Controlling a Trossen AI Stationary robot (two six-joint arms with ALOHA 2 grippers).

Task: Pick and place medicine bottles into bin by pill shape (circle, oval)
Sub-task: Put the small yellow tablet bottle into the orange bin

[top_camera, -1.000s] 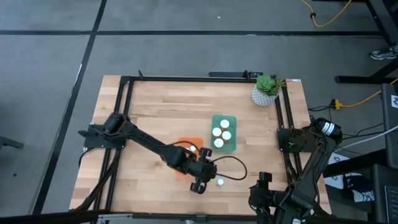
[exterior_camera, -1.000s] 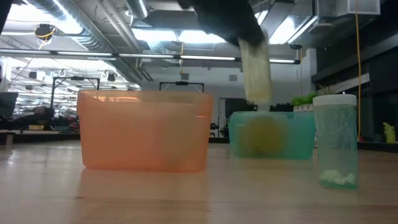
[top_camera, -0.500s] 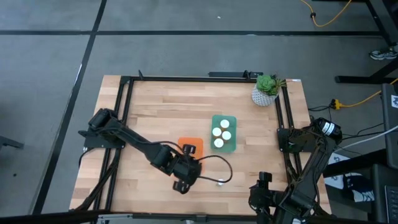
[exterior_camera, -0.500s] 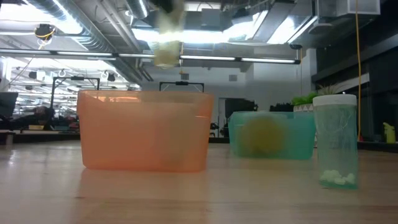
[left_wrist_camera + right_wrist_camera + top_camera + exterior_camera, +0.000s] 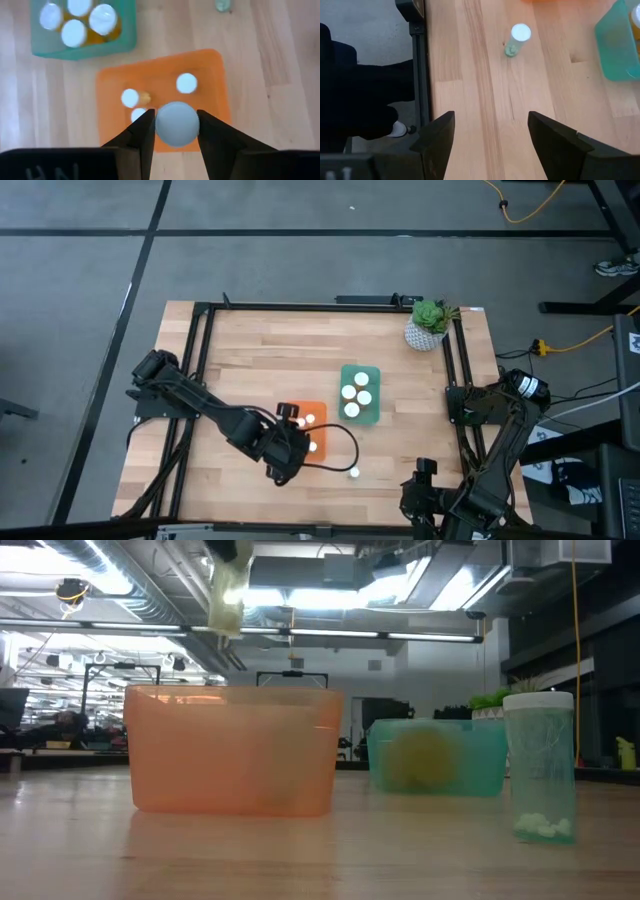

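- A white-topped bottle [image 5: 177,124] is held between the two fingers of the left gripper [image 5: 175,131], which are closed part way against its sides.
- In the high view, the left gripper [image 5: 283,463] is seen at the near left edge of the orange bin [image 5: 312,412].
- In the low view, the held bottle [image 5: 228,592] is seen high in the air, above the left part of the orange bin [image 5: 235,750].
- Three small white-topped bottles [image 5: 186,83] are seen inside the orange bin [image 5: 210,70] in the left wrist view, under and just past the held one.
- A teal bin [image 5: 372,372] is set just to the right of the orange bin and a little farther away.
- Four white-topped bottles [image 5: 361,379] are packed close together in the teal bin.
- One clear bottle [image 5: 353,472] with a white top is left standing alone on the wooden table [image 5: 260,350], near the front edge and right of the orange bin.
- In the low view, small white pills are seen at the bottom of this lone bottle [image 5: 540,766].
- A green plant in a white pot [image 5: 427,323] is placed at the far right corner of the table, well apart from the bins.
- The right gripper [image 5: 491,131] is kept at the near right edge of the table with its fingers wide apart, and nothing is held in it.
- A black cable [image 5: 345,442] is looped over the table beside the left gripper, between it and the lone bottle.
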